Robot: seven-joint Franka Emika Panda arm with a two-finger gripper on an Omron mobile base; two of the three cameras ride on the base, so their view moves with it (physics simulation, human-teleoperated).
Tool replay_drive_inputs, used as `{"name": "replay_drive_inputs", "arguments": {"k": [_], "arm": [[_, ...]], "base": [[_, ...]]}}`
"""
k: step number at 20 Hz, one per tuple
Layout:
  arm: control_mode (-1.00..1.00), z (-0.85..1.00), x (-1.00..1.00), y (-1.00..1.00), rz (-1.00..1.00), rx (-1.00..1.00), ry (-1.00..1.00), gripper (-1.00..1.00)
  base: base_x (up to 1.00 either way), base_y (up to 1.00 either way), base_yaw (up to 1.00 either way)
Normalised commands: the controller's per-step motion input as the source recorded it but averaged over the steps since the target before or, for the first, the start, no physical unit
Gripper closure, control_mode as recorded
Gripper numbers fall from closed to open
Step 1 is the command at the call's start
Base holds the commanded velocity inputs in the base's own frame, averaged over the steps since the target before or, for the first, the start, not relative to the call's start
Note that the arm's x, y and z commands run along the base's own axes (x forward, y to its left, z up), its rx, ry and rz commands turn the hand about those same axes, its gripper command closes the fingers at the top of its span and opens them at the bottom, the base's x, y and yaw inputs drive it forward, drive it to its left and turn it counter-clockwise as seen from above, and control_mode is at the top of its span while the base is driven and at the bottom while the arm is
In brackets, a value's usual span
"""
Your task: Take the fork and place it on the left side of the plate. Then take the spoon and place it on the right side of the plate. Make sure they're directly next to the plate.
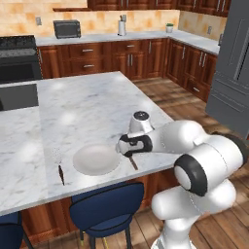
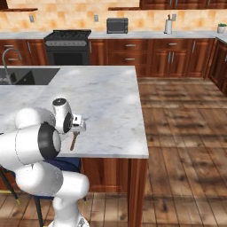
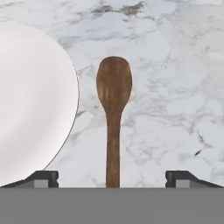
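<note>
The round off-white plate (image 1: 92, 160) lies near the front edge of the marble island. The fork (image 1: 61, 174), with its thin dark handle, lies flat a short way off the plate's left side. On the plate's right side, flat on the marble and close to the rim, rests the brown wooden spoon (image 3: 113, 94), bowl pointing away from the hand; its handle (image 1: 133, 163) pokes out below the hand. My gripper (image 3: 113, 178) hovers just above the spoon handle, open, its fingertips (image 3: 43, 178) wide apart and clear of the wood. In the right base view, the gripper (image 2: 76, 128) stands over the handle (image 2: 73, 142).
The island's front edge (image 1: 97, 187) runs just below the plate, with blue stools (image 1: 104, 209) under it. A sink (image 1: 18, 96) sits at the island's far left. Stove (image 2: 68, 42), microwave (image 2: 117, 25) and cabinets line the back wall; a grey fridge (image 1: 233, 73) stands right.
</note>
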Motion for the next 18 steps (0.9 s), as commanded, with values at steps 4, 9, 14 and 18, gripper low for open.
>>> {"name": "replay_drive_inputs", "arguments": {"k": [4,9,14,18], "arm": [[-1.0,1.0,-0.16,0.01,0.0,0.0,0.0,-1.0],[-1.0,0.84,-0.35,0.02,0.0,0.0,-0.01,-1.0],[-1.0,0.57,-0.63,0.0,0.0,0.0,-0.08,-1.0],[-1.0,0.0,-0.26,-0.08,0.0,0.03,0.0,-1.0]], "base": [[0.0,0.0,0.0],[0.0,0.0,0.0],[0.0,0.0,0.0],[0.0,0.0,0.0]]}}
